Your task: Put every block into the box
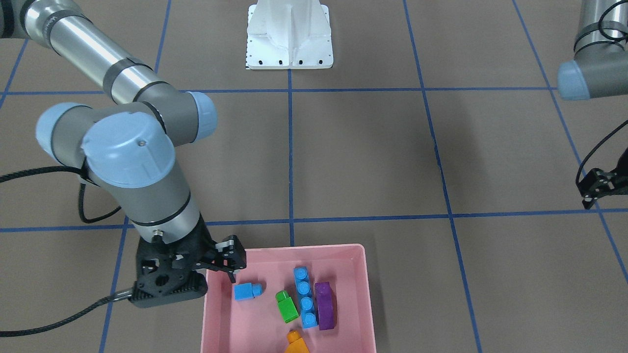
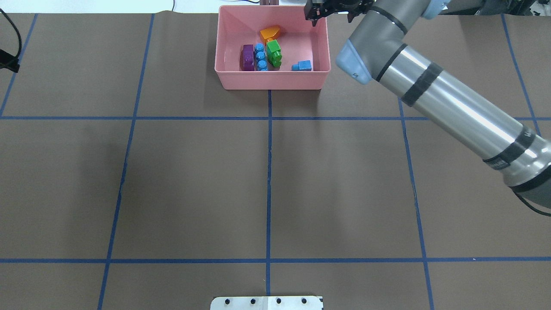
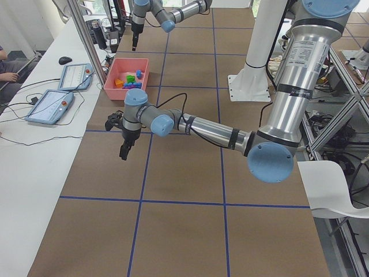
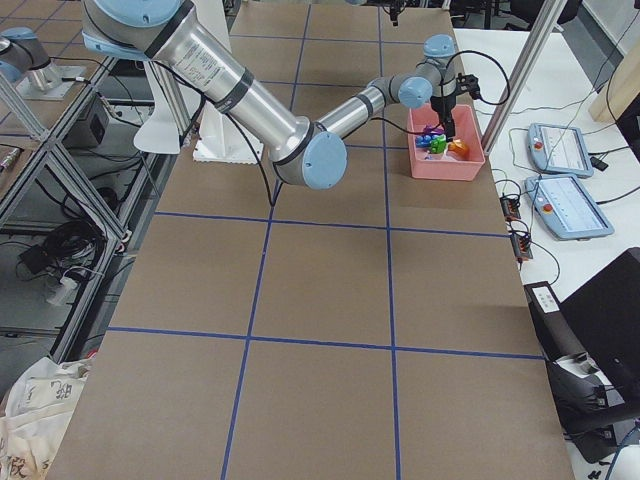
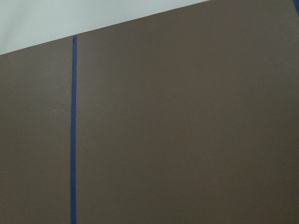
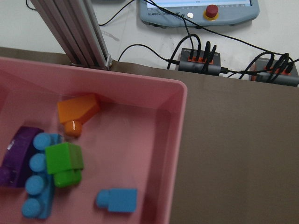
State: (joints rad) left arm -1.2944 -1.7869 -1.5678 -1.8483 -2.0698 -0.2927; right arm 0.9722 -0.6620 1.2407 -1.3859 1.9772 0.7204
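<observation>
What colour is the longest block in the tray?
Blue; the long block shows best in the front-facing view.

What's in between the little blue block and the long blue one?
The green block; the front-facing view shows it best.

Counting five: one orange block (image 1: 296, 344), one small blue single-stud block (image 1: 246, 291), one purple sloped block (image 1: 325, 306), one long blue four-stud block (image 1: 305, 300), one green block (image 1: 287, 308). One pink box (image 1: 304, 248). Two arms, right arm (image 1: 127, 162) and left arm (image 1: 596, 68). One white base (image 1: 289, 37).
</observation>
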